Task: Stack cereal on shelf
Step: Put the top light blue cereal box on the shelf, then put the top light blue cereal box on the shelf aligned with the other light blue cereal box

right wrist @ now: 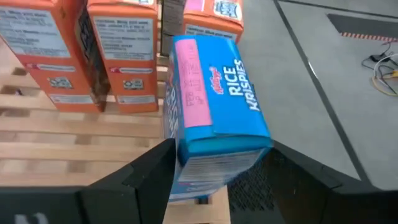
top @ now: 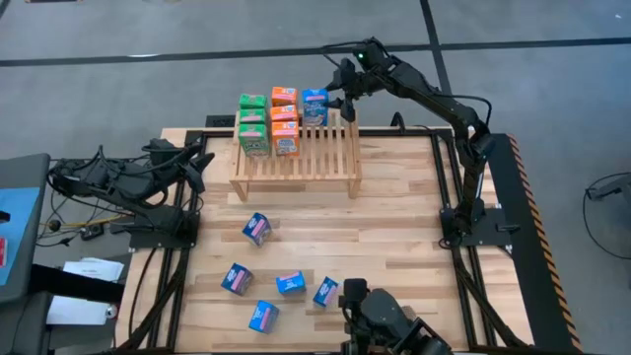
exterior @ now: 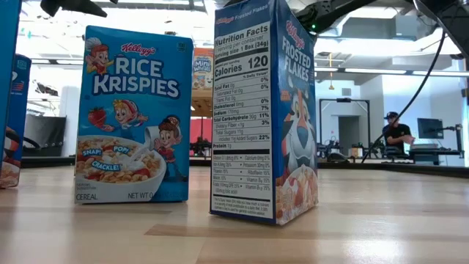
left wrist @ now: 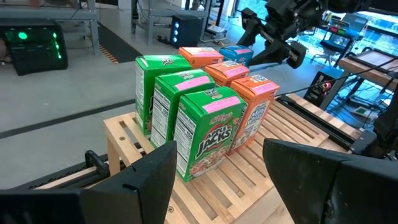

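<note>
The light-wood shelf (top: 296, 163) stands at the table's far middle. On its slats stand three green cereal boxes (top: 252, 123), three orange ones (top: 285, 118) and one blue Rice Krispies box (right wrist: 214, 99), upright at the far right. My right gripper (right wrist: 221, 177) is open at that blue box. Its fingers stand on either side of the box's upper end, and I see no hold. My left gripper (left wrist: 230, 186) waits open beside the shelf's left end with nothing between its fingers. Several blue boxes (top: 256, 229) lie loose on the near table.
In the low view two loose boxes stand upright on the tabletop, Rice Krispies (exterior: 132, 117) and Frosted Flakes (exterior: 267, 110). A dark camera mount (top: 385, 320) sits at the near edge. Cables (top: 89, 187) lie at the left. A person (exterior: 396, 132) sits far behind.
</note>
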